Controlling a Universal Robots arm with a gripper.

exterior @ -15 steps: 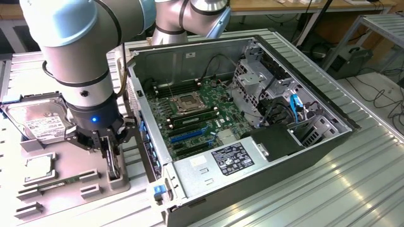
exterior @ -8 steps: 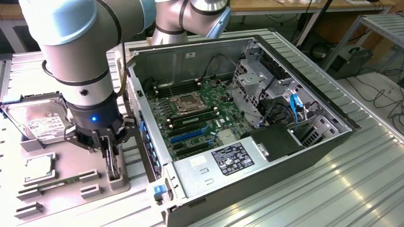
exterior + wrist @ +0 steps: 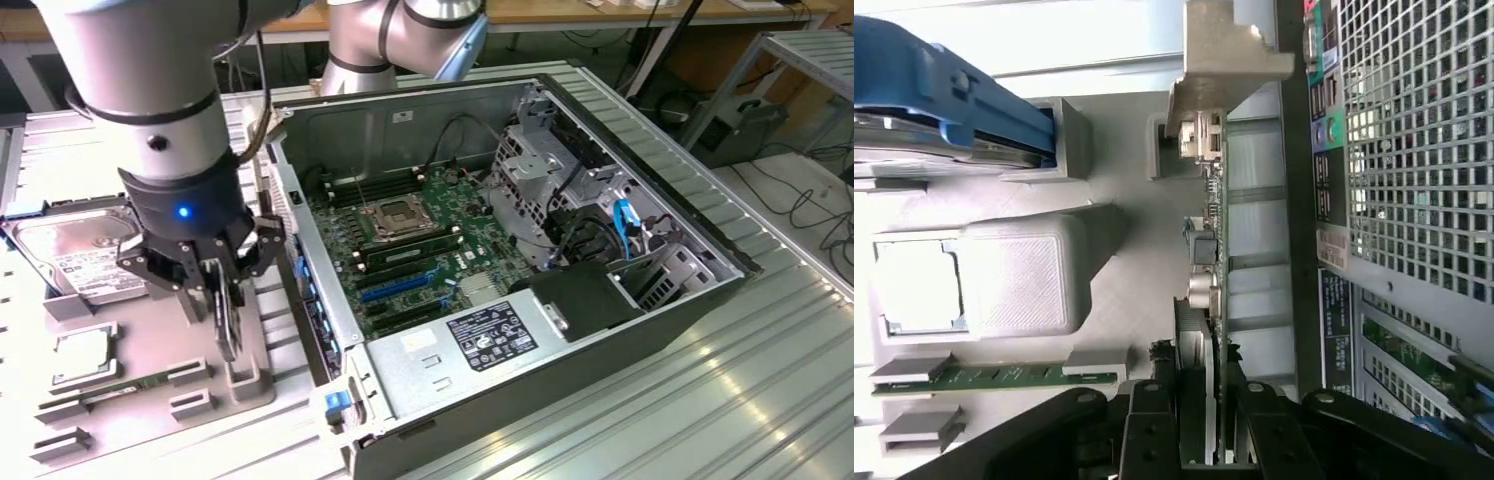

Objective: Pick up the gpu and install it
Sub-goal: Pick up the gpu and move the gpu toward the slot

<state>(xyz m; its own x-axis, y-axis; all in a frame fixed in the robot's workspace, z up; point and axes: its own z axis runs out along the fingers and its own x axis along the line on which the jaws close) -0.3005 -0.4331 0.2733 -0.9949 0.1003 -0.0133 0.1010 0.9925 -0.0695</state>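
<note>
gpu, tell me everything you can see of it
The gpu is held on edge above the grey holder tray, beside the open computer case. Edge-on it shows a thin green board, small metallic components and a silver end bracket. The gripper appears closed on its sides.

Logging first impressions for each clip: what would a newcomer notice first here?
The open computer case dominates the middle of the exterior view, its green motherboard exposed. On that view's left, the arm's end effector grips the gpu, a thin card standing on edge over a grey tray, with a silver hard drive further left.
</note>
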